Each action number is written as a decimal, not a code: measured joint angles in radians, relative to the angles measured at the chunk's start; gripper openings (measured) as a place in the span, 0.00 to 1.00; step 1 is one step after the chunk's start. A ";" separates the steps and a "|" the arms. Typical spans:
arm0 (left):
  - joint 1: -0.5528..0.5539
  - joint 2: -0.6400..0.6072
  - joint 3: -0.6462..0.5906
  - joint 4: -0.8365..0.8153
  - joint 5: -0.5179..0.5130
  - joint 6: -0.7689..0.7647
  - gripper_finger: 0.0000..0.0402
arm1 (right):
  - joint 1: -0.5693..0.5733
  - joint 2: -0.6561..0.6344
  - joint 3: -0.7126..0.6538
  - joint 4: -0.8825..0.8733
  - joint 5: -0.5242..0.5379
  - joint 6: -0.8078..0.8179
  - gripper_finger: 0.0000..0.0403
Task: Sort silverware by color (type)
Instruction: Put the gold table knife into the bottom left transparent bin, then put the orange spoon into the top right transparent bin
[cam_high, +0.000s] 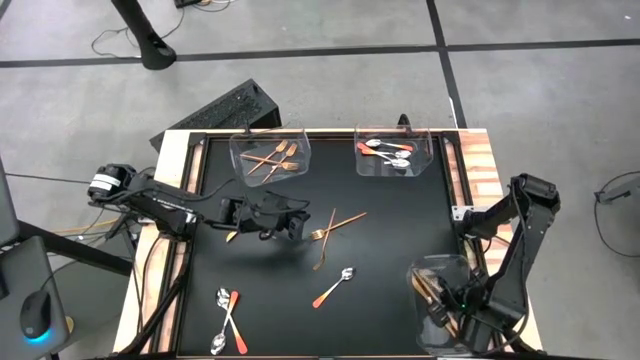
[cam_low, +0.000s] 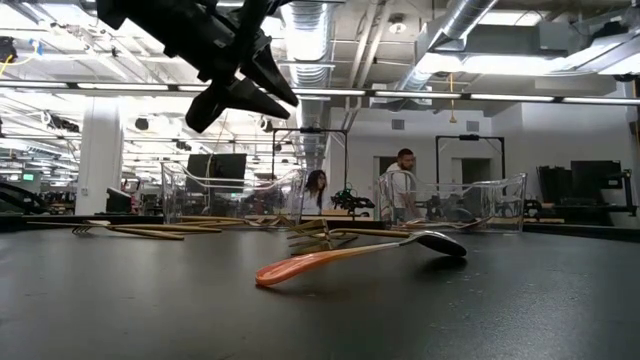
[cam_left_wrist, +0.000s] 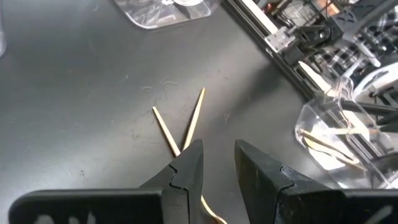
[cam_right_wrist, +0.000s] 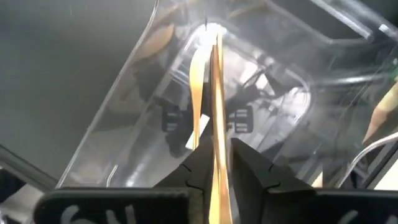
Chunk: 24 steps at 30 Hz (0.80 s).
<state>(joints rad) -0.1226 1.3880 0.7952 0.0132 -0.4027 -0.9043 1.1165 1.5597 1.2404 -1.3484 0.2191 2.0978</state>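
Gold knife (cam_right_wrist: 214, 118) sits between the fingers of my right hand (cam_right_wrist: 216, 163), clasped over the clear bin (cam_high: 440, 300) at the bench's (cam_high: 390, 230) near right corner. My left hand (cam_left_wrist: 217, 163) hangs unclenched above crossed gold sticks (cam_left_wrist: 180, 124) mid-bench.

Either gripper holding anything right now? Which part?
Right gripper: a slim gold utensil stands between its fingers, gripped along the shaft, over the clear bin. Left gripper: open, nothing held, above the crossed gold sticks.
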 joint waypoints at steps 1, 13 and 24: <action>0.004 0.000 0.000 0.000 0.007 0.007 0.20 | 0.000 0.000 0.000 0.008 -0.009 0.000 0.20; 0.032 -0.003 0.000 -0.001 0.040 0.031 0.20 | -0.010 -0.005 0.013 0.082 -0.014 0.003 0.47; 0.080 -0.129 0.060 -0.101 -0.005 0.217 0.20 | -0.148 -0.042 0.072 0.059 0.169 -0.167 0.48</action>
<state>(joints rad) -0.0426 1.2592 0.8550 -0.0878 -0.4077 -0.6872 0.9687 1.5181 1.3119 -1.2893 0.3884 1.9310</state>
